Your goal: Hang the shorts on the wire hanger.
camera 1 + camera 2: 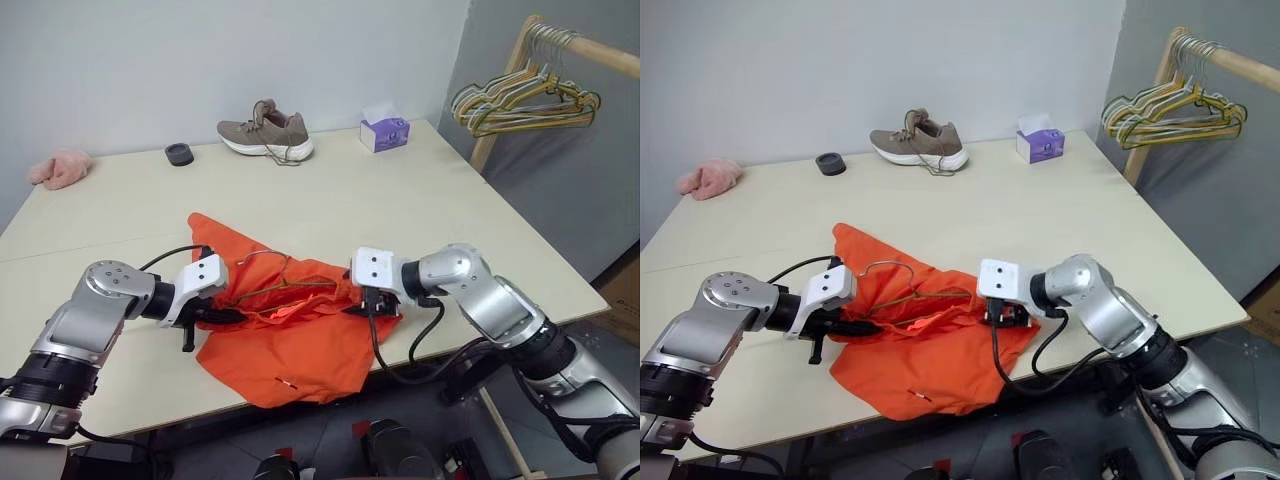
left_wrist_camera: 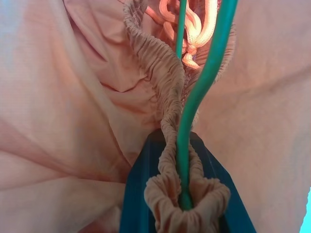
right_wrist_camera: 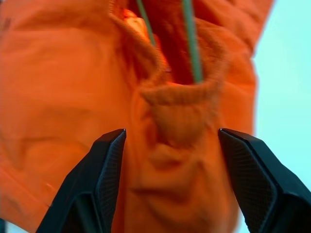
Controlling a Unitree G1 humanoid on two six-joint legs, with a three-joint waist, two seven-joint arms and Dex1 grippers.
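**Waistband being worked onto the hanger**

On the table point(image 1: 420, 215), the left gripper point(image 1: 222, 316) is clenched on the shorts point(image 1: 290, 340) waistband together with the hanger point(image 1: 285, 288) wire. The right gripper point(image 3: 170, 160) is spread wide astride the opposite waistband end, not yet pinched; closing there seems needed next. A pink cloth point(image 1: 60, 168), shoe point(image 1: 266, 132), tissue box point(image 1: 385, 132) and racked hangers point(image 1: 525, 100) lie well apart, obstructing nothing.

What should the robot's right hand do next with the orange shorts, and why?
Probably close the right gripper on the bunched waistband just ahead of it. Its fingers stand open on either side of the shorts, holding nothing, while the left gripper is already shut on the waistband and the wire hanger at the other end. Gripping this end would let both hands stretch the waistband over the wire.
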